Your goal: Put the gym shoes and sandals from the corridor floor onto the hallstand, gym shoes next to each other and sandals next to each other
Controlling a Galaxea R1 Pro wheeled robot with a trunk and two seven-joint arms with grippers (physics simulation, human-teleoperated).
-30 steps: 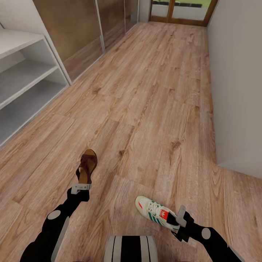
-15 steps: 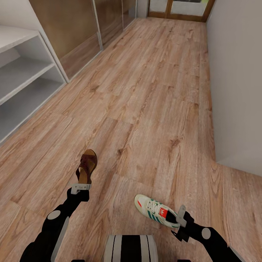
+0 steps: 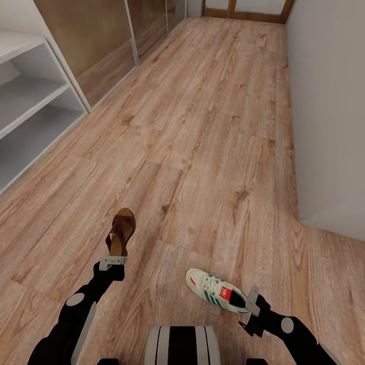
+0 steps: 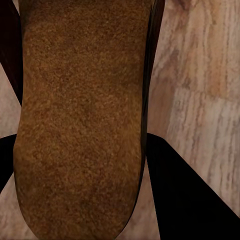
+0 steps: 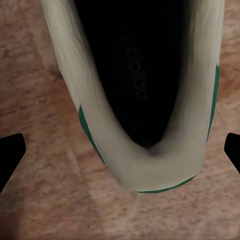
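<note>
One dark brown sandal (image 3: 120,232) with a tan footbed hangs off the corridor floor (image 3: 213,126), held at its heel end by my left gripper (image 3: 112,261), which is shut on it. In the left wrist view the sandal's footbed (image 4: 80,100) sits between the dark fingers (image 4: 185,190). One cream gym shoe (image 3: 215,291) with green stripes lies on the floor, toe pointing left. My right gripper (image 3: 252,300) is at its heel and open. The right wrist view shows the shoe's heel (image 5: 150,165) with gaps to both fingertips (image 5: 10,150). The pale hallstand (image 3: 30,101) stands at the far left.
Wooden sliding panels (image 3: 101,40) run along the left beyond the hallstand. A grey wall (image 3: 329,101) bounds the right side and its corner steps back near the robot. A wood-framed door (image 3: 243,10) closes the corridor's far end.
The whole view has shifted as the camera moved. The sandal stays fixed in my left gripper. The gym shoe drifts with the floor, slightly away from my right gripper.
</note>
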